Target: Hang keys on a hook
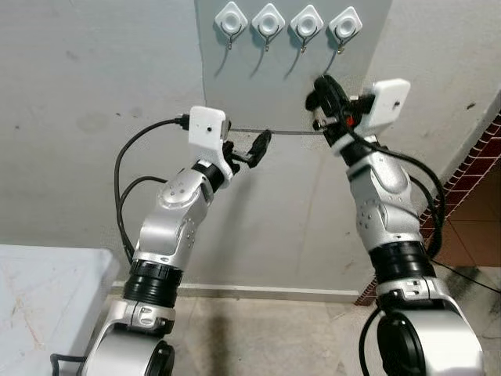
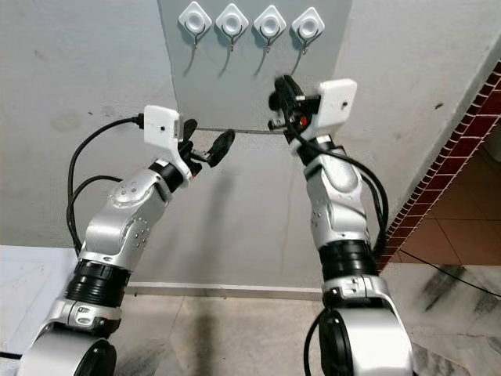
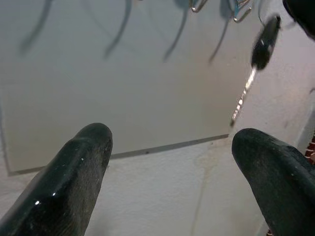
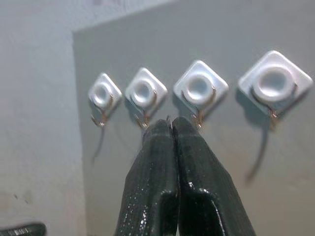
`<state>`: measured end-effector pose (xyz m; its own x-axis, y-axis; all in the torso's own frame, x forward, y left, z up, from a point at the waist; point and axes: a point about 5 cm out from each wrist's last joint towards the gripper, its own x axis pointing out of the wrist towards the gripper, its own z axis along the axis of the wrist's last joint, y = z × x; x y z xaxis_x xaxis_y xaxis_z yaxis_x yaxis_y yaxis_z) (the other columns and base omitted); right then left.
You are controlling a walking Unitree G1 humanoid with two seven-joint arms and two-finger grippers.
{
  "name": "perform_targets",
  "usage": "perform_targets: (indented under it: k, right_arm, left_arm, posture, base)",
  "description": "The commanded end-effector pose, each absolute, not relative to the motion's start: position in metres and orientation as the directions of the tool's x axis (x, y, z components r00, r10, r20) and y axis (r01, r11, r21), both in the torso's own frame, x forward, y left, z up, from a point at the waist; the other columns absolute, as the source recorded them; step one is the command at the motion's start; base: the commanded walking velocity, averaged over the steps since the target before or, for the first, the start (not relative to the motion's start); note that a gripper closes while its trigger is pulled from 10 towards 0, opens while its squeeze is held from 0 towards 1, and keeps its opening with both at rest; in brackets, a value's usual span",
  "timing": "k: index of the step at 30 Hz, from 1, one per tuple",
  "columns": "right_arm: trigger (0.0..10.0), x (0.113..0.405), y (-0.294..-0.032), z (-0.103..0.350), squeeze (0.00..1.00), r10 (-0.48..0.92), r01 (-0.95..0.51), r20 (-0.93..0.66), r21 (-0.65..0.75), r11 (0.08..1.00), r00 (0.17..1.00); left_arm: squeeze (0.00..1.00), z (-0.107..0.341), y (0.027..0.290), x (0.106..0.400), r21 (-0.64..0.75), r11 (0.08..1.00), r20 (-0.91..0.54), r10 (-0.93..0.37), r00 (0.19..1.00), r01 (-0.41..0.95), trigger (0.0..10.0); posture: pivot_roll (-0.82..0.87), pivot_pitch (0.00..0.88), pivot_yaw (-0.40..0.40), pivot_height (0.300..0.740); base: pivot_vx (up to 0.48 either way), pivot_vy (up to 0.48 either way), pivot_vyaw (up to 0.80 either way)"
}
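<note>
Keys (image 3: pixel 262 43) are dangling from my right gripper (image 4: pixel 171 129), jaws pinching the ring just below the hooks (image 4: pixel 198 87). I'm aiming to lift the ring over one hook. Left gripper (image 3: pixel 170 147) is hovering, jaws spread.

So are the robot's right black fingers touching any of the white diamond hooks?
Apart. In the left eye view the right gripper sits below the white diamond hooks, with bare grey panel between them.
</note>
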<state>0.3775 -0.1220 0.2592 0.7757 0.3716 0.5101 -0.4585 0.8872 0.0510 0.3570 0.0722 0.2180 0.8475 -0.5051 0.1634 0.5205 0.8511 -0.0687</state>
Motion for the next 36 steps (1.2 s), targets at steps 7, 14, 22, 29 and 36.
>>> perform_targets:
  k: [7,14,22,29,36]
  right_arm:
    - [10.0,0.385,-0.116,0.275,0.0,0.36,-0.485,0.549,0.096,0.869,0.754]
    - [10.0,0.391,-0.114,0.278,0.0,0.352,-0.49,0.549,0.122,0.863,0.758]
    - [10.0,0.397,-0.112,0.278,0.0,0.344,-0.493,0.532,0.165,0.854,0.774]
    - [10.0,0.4,-0.11,0.274,0.0,0.349,-0.499,0.518,0.182,0.847,0.781]
    - [10.0,0.403,-0.109,0.278,0.0,0.347,-0.502,0.516,0.195,0.843,0.783]
  left_arm:
    - [0.0,0.232,0.066,0.359,-0.066,0.833,0.189,-0.53,0.827,0.549,10.0]
    - [0.0,0.236,0.067,0.361,-0.075,0.835,0.194,-0.524,0.829,0.545,10.0]
    - [0.0,0.243,0.063,0.359,-0.045,0.822,0.211,-0.547,0.81,0.568,10.0]
    - [0.0,0.244,0.058,0.353,-0.046,0.805,0.216,-0.57,0.793,0.592,10.0]
    - [0.0,0.246,0.056,0.351,-0.044,0.8,0.22,-0.576,0.787,0.598,10.0]
  posture:
    - [0.02,0.016,0.008,0.732]
    - [0.02,0.013,0.006,0.732]
    - [0.02,0.015,0.004,0.732]
    - [0.02,0.022,0.0,0.732]
    - [0.03,0.028,-0.004,0.732]
  base:
    - [0.0,0.0,0.0]
    - [0.0,0.0,0.0]
    - [0.0,0.0,0.0]
    - [0.0,0.0,0.0]
    - [0.0,0.0,0.0]
